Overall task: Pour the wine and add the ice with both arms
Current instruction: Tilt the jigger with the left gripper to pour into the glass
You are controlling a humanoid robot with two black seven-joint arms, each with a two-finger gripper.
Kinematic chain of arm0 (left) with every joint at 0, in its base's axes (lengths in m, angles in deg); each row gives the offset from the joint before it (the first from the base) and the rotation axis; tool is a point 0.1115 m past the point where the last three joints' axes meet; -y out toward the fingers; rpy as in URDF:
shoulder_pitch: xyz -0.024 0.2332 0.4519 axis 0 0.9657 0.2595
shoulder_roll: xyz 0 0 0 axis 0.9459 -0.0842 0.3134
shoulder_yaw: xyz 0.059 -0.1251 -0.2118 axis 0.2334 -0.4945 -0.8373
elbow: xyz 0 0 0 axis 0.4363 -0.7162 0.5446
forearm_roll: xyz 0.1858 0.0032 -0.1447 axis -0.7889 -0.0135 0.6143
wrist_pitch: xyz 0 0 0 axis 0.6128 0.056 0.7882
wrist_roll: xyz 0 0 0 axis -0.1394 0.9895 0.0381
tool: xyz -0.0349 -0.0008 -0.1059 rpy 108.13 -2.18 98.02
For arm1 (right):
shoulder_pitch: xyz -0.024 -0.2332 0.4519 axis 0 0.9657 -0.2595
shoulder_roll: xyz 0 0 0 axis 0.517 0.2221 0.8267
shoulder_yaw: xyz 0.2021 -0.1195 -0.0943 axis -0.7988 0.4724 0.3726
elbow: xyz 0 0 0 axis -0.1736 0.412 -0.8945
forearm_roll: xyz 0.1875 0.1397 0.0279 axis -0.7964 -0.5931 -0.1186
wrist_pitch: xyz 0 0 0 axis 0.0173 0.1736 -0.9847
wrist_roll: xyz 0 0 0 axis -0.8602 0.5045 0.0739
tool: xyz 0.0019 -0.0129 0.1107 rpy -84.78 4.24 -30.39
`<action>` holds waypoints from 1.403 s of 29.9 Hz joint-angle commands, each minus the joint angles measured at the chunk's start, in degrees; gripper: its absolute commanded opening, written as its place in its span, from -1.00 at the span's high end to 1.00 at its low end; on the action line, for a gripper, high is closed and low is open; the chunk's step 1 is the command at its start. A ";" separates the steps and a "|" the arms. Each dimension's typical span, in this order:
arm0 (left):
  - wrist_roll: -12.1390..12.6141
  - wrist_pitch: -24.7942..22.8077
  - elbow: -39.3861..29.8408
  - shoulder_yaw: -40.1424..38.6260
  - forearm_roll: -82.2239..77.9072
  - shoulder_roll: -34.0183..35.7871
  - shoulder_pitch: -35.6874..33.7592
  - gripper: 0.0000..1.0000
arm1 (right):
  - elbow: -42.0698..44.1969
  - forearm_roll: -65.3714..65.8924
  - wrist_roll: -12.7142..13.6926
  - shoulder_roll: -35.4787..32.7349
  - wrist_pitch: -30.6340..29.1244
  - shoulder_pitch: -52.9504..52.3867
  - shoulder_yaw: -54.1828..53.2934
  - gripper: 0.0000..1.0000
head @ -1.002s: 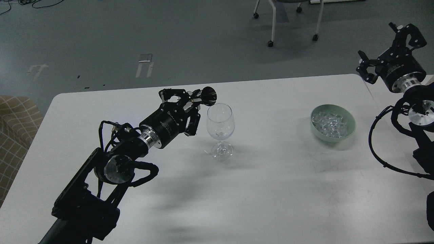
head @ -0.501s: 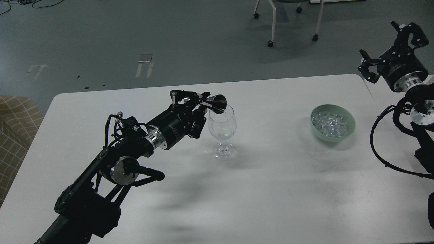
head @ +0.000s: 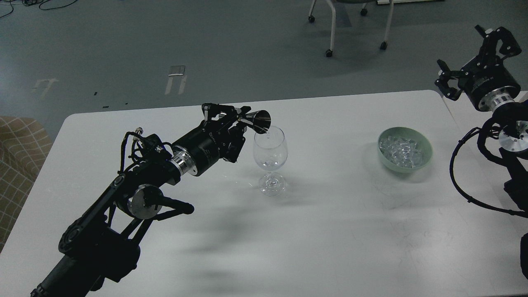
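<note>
Left gripper pinches a small metal cup, tipped over the wine glass. Right gripper hangs spread beyond the bowl of ice.

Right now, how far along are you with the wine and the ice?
Nothing looks finished. In hand: my left gripper holds a small metal measuring cup tipped over the rim of the wine glass, and a thin clear stream seems to be falling in. Left: the ice sits untouched in the green bowl, and my right gripper hangs open, clear of it.
</note>
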 commanded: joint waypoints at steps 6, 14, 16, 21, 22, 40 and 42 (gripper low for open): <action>0.03 -0.18 -0.23 1.09 -4.14 0.79 -1.28 1.00 | 0.04 0.00 0.00 -0.27 -0.01 0.08 -0.01 -1.00; 0.03 -3.17 -0.23 1.80 -9.33 1.85 -1.46 1.00 | 0.22 0.00 0.00 -0.45 -0.10 0.25 -0.01 -1.00; 0.03 -3.17 -0.23 1.80 -9.42 1.93 -2.07 1.00 | 0.22 0.00 -0.09 -0.45 -0.10 0.17 -0.01 -1.00; 0.29 -3.17 -0.23 2.32 -9.42 2.37 -3.39 1.00 | 0.22 0.00 -0.09 -0.45 -0.10 0.17 -0.01 -1.00; 0.29 -3.17 -0.23 2.50 -9.42 2.46 -3.57 1.00 | 0.22 0.00 -0.09 -0.45 -0.10 0.17 -0.01 -1.00; 1.70 -3.17 -0.67 4.17 -14.33 5.45 -6.20 1.00 | 0.30 0.00 -0.09 -0.54 -0.28 0.43 -0.45 -1.00; 1.79 -3.17 -0.67 4.26 -15.39 5.45 -6.56 1.00 | 0.30 0.00 -0.09 -0.45 -0.28 0.52 -0.45 -1.00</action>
